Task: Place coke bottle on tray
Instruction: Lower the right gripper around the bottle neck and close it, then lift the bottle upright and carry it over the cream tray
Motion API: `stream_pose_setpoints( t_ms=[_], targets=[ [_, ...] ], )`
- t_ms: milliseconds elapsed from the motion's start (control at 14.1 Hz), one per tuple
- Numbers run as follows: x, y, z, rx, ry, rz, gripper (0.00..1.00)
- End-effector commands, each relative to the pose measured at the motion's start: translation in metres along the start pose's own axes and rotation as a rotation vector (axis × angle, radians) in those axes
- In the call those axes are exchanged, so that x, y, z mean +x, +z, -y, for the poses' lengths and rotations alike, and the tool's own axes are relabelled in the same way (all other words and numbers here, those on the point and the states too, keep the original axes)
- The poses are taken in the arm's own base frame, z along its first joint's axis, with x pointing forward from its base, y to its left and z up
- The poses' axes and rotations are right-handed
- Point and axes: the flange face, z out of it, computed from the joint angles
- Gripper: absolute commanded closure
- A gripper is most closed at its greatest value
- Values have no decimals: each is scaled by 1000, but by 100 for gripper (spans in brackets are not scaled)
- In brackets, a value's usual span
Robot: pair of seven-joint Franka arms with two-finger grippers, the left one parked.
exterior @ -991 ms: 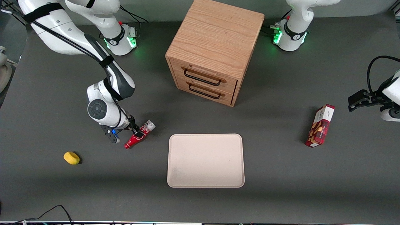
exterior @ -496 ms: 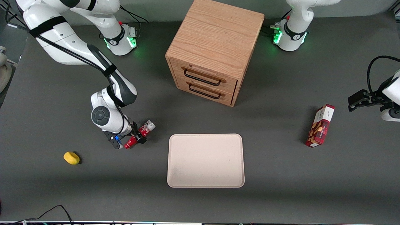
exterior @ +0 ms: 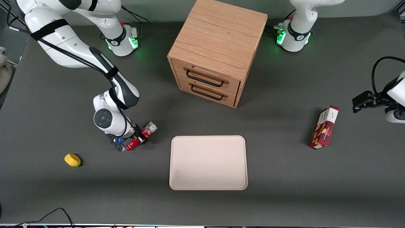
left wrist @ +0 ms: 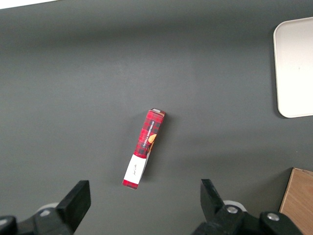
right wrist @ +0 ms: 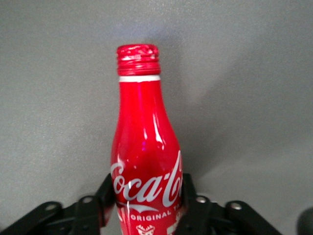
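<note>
The coke bottle [exterior: 147,130] lies on its side on the dark table, its red neck pointing toward the front camera and its silvery end farther from it. My right gripper [exterior: 138,138] is down over the bottle's middle. In the right wrist view the red bottle [right wrist: 144,142] with its white script logo fills the gap between the two black fingers [right wrist: 106,190], which press on both of its sides. The pale beige tray [exterior: 208,163] lies flat beside the bottle, toward the parked arm's end, a short gap away, with nothing on it.
A wooden two-drawer cabinet [exterior: 218,50] stands farther from the front camera than the tray. A red snack box [exterior: 324,128] lies toward the parked arm's end of the table. A small yellow object [exterior: 72,160] sits toward the working arm's end.
The gripper came down over the bottle's middle and its fingers closed in on it. The bottle has stayed where it lay on the table.
</note>
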Motion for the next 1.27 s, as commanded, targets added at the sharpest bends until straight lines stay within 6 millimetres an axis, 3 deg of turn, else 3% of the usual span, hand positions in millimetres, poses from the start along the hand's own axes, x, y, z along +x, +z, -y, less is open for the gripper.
stream_pose_setpoints(
  t_ms=[0, 71, 212, 425, 637, 779, 850, 920, 1204],
  targets=[
    [1, -9, 8, 15, -6, -26, 100],
    [0, -19, 13, 30, -17, -35, 100],
    [6, -60, 29, 27, -32, -61, 100],
    [-15, -139, 86, 20, -134, -66, 100],
    [-39, -182, 136, 94, -345, -80, 100],
    [-26, -176, 152, 76, -637, -78, 100],
    [-21, -162, 160, 82, -779, -72, 100],
    [-13, -152, 166, 98, -833, -67, 100],
    [-36, -93, 187, 188, -825, 26, 100]
  ],
)
